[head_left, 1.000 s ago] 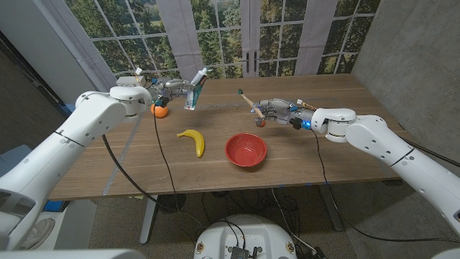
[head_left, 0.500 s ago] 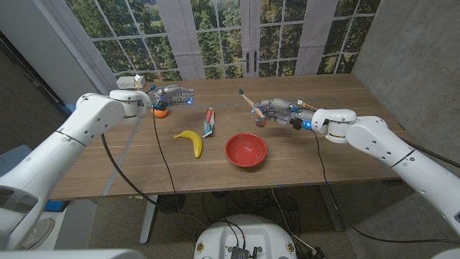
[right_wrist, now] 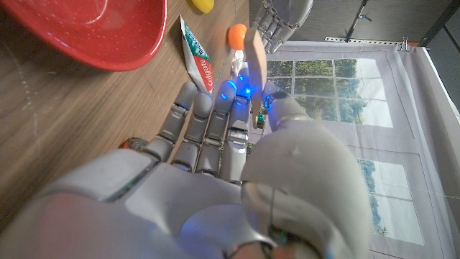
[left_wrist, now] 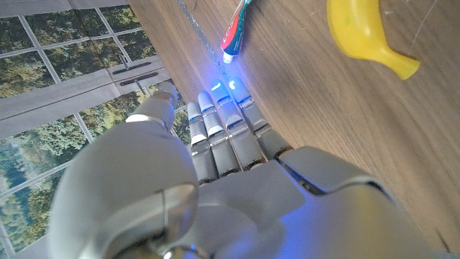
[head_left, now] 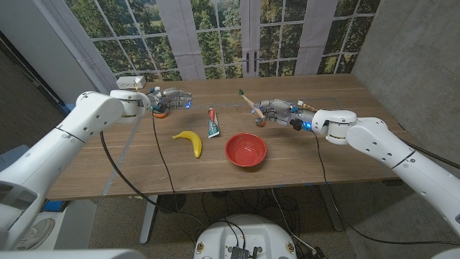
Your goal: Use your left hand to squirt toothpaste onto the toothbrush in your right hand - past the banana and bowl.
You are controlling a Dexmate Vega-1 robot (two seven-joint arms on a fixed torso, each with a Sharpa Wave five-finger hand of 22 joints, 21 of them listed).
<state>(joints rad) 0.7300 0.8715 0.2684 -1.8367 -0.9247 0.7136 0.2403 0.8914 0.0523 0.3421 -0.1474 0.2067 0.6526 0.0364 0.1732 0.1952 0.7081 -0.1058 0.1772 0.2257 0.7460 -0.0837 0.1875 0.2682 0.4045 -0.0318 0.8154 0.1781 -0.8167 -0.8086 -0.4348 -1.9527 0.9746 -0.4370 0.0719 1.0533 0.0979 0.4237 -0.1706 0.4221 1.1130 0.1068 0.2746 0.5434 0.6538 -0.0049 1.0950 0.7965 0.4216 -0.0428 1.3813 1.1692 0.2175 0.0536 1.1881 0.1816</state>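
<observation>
Wooden table [head_left: 323, 155] before tall windows. Toothpaste tube [head_left: 213, 123] lies free mid-table, between banana [head_left: 191, 141] and red bowl [head_left: 246, 150]. Left hand [head_left: 172, 98], near the far-left edge, spread, holding nothing. Right hand [head_left: 277, 111] grips toothbrush [head_left: 246, 99]. The right wrist view adds an orange ball [right_wrist: 238, 33].

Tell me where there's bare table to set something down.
Bare wood lies along the near edge in front of the banana and red bowl, and right of the bowl under the right arm. It is crowded between the left hand, toothpaste tube and banana.
</observation>
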